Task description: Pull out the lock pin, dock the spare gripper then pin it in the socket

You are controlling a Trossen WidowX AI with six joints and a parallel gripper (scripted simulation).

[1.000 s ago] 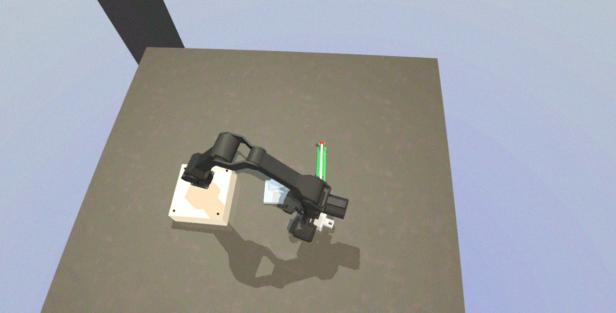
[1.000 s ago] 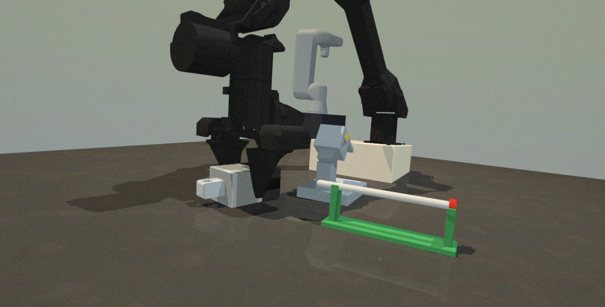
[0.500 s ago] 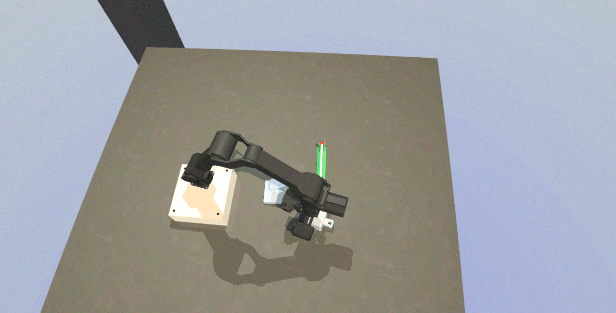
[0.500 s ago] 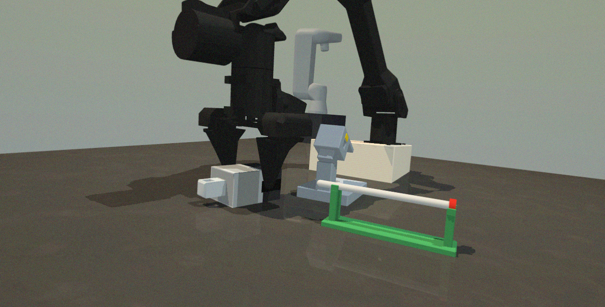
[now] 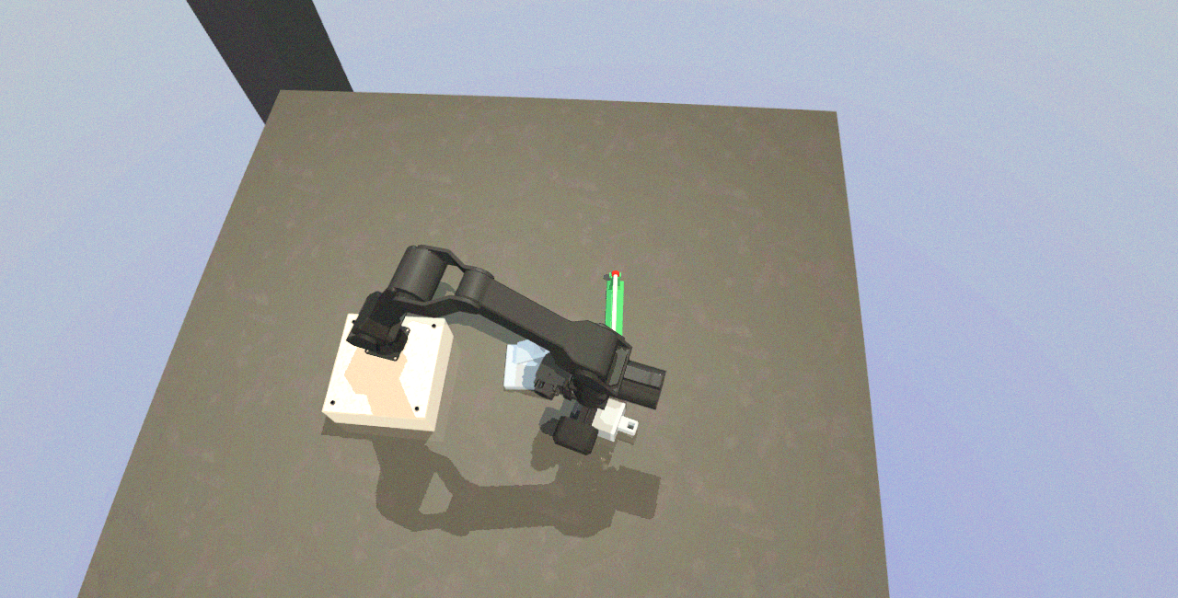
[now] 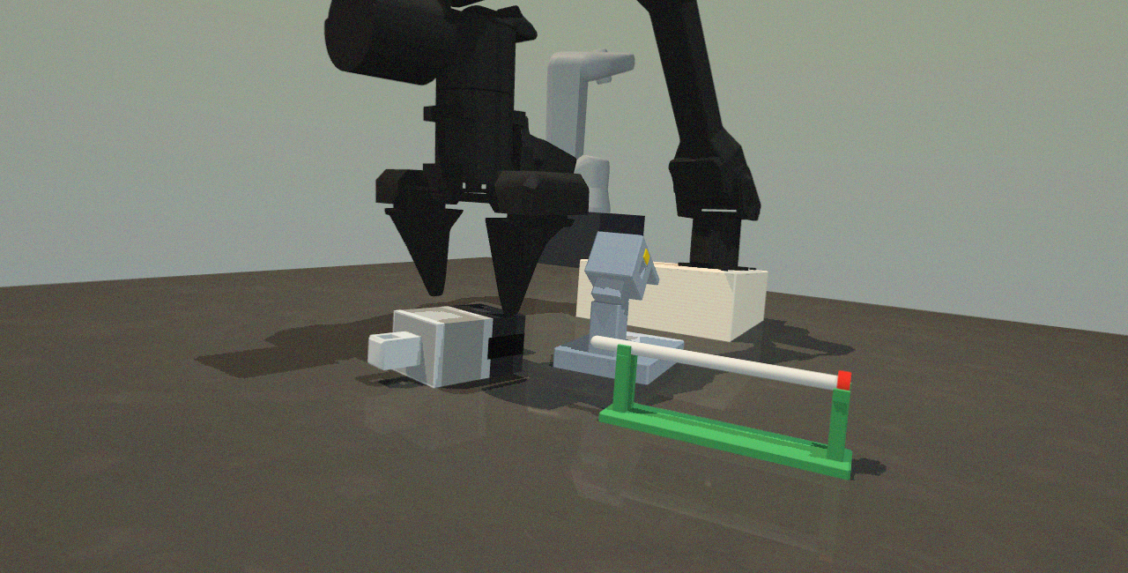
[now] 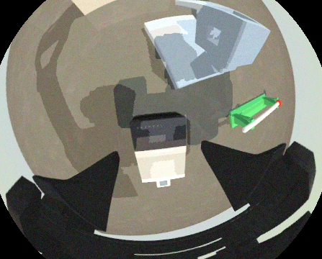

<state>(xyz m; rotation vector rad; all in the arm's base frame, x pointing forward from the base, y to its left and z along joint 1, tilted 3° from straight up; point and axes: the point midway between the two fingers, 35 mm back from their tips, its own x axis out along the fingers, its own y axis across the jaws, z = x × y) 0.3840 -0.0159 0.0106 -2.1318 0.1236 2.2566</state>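
Note:
My gripper [image 6: 473, 302] [image 7: 160, 148] is open and empty, pointing down just above the spare gripper [image 5: 607, 419] [image 6: 461, 348] [image 7: 161, 163]. The spare gripper, a white block with a black end, lies on the table between and below the fingers. Its white spigot [image 5: 624, 421] [image 6: 382, 353] with a square hole faces away from the mount. The blue-grey mount [image 5: 517, 376] [image 6: 609, 321] [image 7: 236, 39] stands nearby, its tilted socket without the pin or spare gripper. The white lock pin [image 5: 614, 302] [image 6: 733, 364] [image 7: 261, 116], red at one end, rests across the green rack [image 6: 725, 435] [image 7: 247, 108].
The arm stands on a cream base box [image 5: 420, 372] [image 6: 741, 305] beyond the mount. In the exterior view a grey arm-shaped object [image 6: 564, 104] stands in the background. My forearm passes over the mount in the top view and hides part of it and the rack's near end.

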